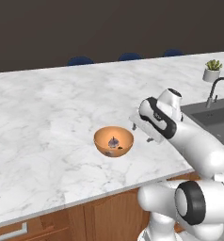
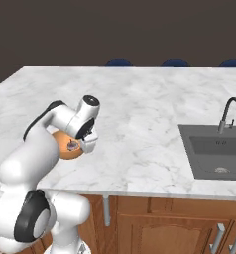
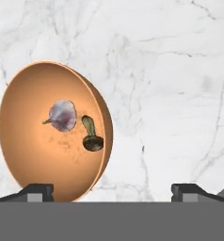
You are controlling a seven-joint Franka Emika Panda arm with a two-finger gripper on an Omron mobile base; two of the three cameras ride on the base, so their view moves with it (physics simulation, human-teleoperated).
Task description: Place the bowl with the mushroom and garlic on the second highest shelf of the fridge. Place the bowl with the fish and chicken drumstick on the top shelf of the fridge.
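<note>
The bowl with the mushroom and garlic (image 1: 114,141) is a small orange-tan bowl standing upright on the white marble counter (image 1: 48,122), near its front edge. In the hand view the bowl (image 3: 34,141) holds a grey-purple garlic (image 3: 62,115) and a small brown mushroom (image 3: 91,137). My gripper (image 1: 142,133) hangs open just above the counter, beside the bowl's right side, and holds nothing. In the hand view one fingertip (image 3: 36,192) lies over the bowl's edge and the other over bare marble. In the right base view my arm hides part of the bowl (image 2: 65,149). The fridge and the bowl with the fish and chicken drumstick are out of view.
A dark sink (image 1: 212,117) with a curved faucet (image 1: 217,89) is set into the counter to the right, with a potted plant (image 1: 212,70) behind it. Blue chairs (image 1: 80,60) stand beyond the far edge. Wooden cabinets (image 2: 154,228) run below the front edge.
</note>
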